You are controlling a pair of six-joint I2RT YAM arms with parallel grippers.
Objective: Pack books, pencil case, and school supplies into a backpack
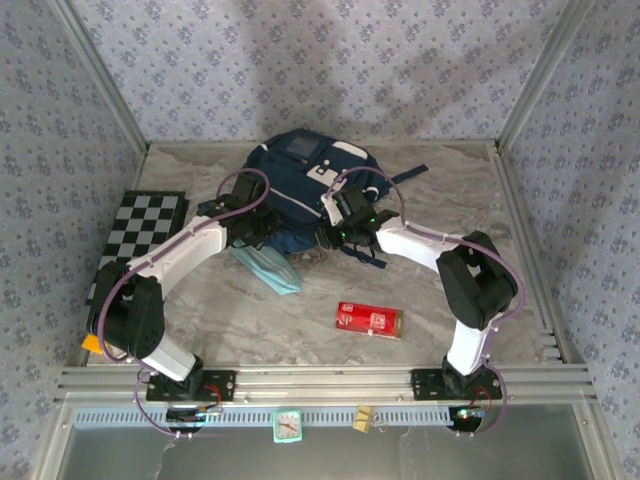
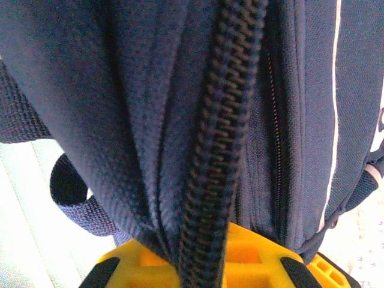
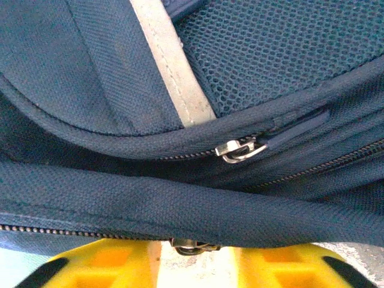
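While the backpack [image 1: 300,175] lies at upper centre of the overhead view, the left gripper [image 2: 204,264] pinches its zipper edge. The right gripper [image 3: 195,261] sits at the bag's rim, but I cannot tell whether it grips; the pencil case [image 1: 268,268] lies just below.

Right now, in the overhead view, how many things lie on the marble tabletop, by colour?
Navy blue: 1, the backpack
Pale blue-teal: 1, the pencil case
Red: 1, the oblong box
Black-and-white: 1, the chessboard
Total: 4 (a half-hidden orange scrap is not counted)
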